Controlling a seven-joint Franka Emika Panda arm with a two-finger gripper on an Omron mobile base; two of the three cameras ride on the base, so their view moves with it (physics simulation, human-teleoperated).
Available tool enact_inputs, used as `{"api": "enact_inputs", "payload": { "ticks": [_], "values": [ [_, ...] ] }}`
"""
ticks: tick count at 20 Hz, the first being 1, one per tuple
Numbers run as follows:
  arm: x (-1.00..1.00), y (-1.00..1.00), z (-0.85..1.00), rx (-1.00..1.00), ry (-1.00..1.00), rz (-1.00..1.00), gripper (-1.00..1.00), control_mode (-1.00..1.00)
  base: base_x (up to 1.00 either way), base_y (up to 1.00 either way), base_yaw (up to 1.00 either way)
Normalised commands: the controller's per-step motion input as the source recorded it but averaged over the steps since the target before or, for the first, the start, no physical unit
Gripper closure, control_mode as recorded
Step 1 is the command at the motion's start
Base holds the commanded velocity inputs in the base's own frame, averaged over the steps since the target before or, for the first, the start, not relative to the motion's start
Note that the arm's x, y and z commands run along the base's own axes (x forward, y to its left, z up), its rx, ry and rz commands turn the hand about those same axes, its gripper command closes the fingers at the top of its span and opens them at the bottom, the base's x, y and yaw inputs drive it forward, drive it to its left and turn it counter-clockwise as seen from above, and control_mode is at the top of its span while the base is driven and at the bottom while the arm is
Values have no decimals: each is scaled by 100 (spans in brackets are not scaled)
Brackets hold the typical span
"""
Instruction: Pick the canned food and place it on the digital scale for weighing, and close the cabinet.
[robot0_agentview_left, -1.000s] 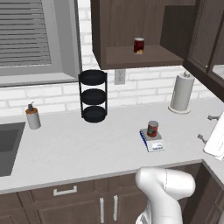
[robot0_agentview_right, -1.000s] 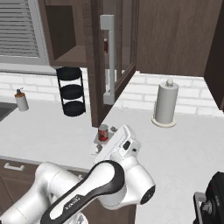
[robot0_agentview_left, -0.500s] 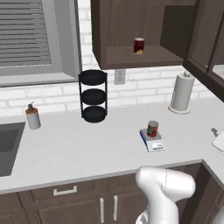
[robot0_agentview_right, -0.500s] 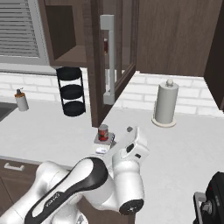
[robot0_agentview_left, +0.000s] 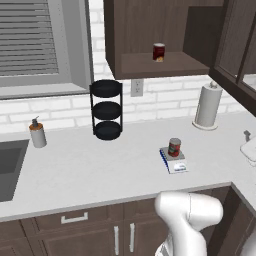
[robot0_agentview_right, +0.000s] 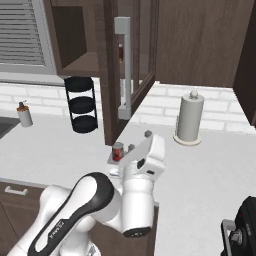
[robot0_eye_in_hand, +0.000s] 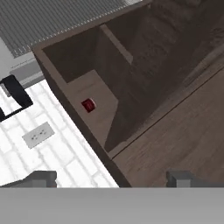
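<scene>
Canned food (robot0_agentview_left: 174, 147) on digital scale (robot0_agentview_left: 174, 160), tool (robot0_eye_in_hand: 111, 177) spread, empty; risk: clipping cabinet (robot0_agentview_right: 131, 65) door edge w/ arm.

Both base views overlook the counter (robot0_agentview_left: 100, 170); the hand view tilts up into the cabinet (robot0_eye_in_hand: 131, 78).

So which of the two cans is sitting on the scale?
The bright red can on the counter, standing on the scale. The darker can stands up on the open cabinet shelf.

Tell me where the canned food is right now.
The canned food stands on the digital scale on the counter, right of the black tiered rack in the left base view.
</scene>
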Motion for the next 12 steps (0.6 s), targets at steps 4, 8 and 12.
{"api": "enact_inputs", "payload": {
  "ticks": [4, 8, 12],
  "values": [
    [-17, -45, 32, -10, 1, -1, -100, -100, 0, 0, 0],
    [-2, -6, 63, -26, 1, -4, -100, -100, 0, 0, 0],
    [-25, -9, 81, -21, 0, 1, -100, -100, 0, 0, 0]
  ]
}}
